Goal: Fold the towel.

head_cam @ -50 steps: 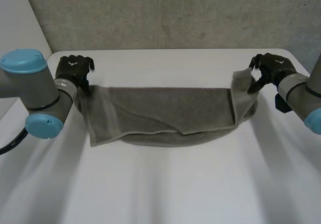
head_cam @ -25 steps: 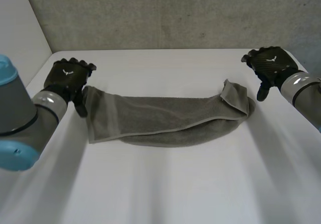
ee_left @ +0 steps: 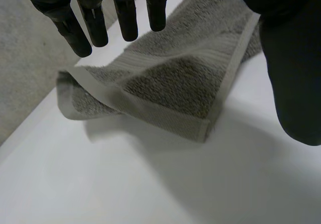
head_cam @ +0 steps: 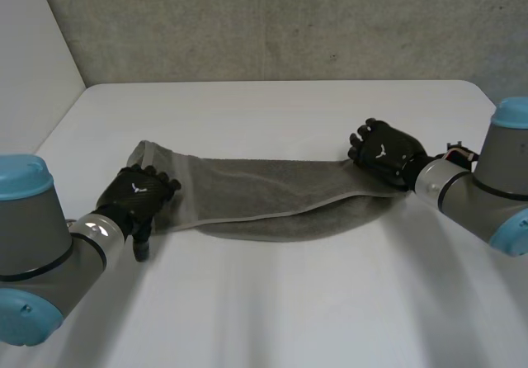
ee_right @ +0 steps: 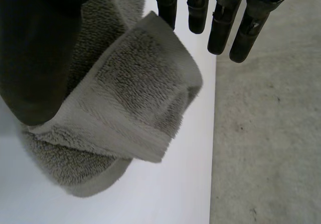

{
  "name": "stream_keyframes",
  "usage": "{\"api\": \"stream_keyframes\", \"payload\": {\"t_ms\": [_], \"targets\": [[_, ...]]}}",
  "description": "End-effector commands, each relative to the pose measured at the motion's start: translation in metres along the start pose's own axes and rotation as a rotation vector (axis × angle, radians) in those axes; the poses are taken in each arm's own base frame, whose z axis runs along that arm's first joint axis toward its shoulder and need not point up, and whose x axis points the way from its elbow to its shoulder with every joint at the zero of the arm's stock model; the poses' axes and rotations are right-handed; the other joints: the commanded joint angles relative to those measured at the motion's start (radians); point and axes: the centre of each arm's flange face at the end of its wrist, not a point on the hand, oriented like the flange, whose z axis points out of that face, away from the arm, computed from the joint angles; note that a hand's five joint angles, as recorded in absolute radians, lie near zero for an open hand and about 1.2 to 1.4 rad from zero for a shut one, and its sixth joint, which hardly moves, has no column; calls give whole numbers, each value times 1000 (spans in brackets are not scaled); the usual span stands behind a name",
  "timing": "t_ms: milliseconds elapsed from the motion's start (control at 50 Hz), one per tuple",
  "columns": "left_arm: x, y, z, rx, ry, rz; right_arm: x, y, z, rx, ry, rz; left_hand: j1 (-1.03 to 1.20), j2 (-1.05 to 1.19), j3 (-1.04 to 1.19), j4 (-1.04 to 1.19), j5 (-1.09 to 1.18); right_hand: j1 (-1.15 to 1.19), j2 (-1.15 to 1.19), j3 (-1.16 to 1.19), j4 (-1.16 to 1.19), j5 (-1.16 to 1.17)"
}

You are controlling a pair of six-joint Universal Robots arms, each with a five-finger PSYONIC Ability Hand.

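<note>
A grey towel, folded lengthwise into a long band, lies flat across the middle of the white table. My left hand hovers over the band's left near corner, fingers straight and spread. In the left wrist view that corner of the towel lies below the straight fingers, with nothing gripped. My right hand is over the towel's right end. In the right wrist view the doubled-over end of the towel sits under the palm between the thumb and the straight fingers, untouched.
A grey wall runs behind the table's far edge. A lighter wall panel stands at the left. Bare table lies in front of the towel and beyond it.
Both hands have let go of the towel's raised far corners and opened. The towel has dropped flat. Both hands have come nearer and inward, over the towel's two ends.
</note>
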Motion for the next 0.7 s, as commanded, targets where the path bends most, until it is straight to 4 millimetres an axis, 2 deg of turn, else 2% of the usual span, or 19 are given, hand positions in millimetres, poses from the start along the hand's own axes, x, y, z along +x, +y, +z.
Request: {"api": "stream_keyframes", "payload": {"t_ms": [20,60,100,120,140,160,200,440,520,540,640,700], "targets": [[5,10,12,-3,-1,7,-12,4,13,11,-5,-41,-28,-21,-13,-23,-195,154,143,148,136,159],[5,11,14,2,-5,10,-12,6,16,12,10,-49,-25,-18,-10,-20,-192,246,234,240,228,251],[5,12,18,15,-13,15,-13,10,22,10,45,-67,-11,-3,5,-6,-178,491,479,485,473,496],[5,12,18,15,-13,15,-13,10,22,10,45,-67,-11,-3,5,-6,-178,493,481,486,475,498],[4,12,20,18,-17,18,-11,12,25,1,71,-79,-5,3,11,0,-172,716,705,710,698,722],[4,12,20,18,-17,18,-11,12,25,0,71,-79,-5,3,11,0,-172,719,707,712,701,724],[3,12,23,23,-20,20,-6,13,28,-25,122,-99,10,17,25,15,-157,1104,1093,1098,1086,1109],[3,10,25,31,-22,24,9,22,27,-110,226,-59,54,62,70,59,-113,1152,1140,1146,1134,1157],[4,11,29,29,-19,26,24,27,20,-171,293,64,80,88,96,85,-87,1152,1140,1146,1134,1157],[4,11,29,29,-19,26,25,27,20,-171,293,65,80,88,96,85,-87,1152,1140,1146,1134,1157],[4,13,35,27,-16,26,32,33,14,-200,347,278,133,141,149,138,-34,1152,1140,1146,1134,1157],[4,13,37,28,-17,26,32,32,11,-198,353,319,136,144,152,141,-31,1152,1140,1146,1134,1157]]}}
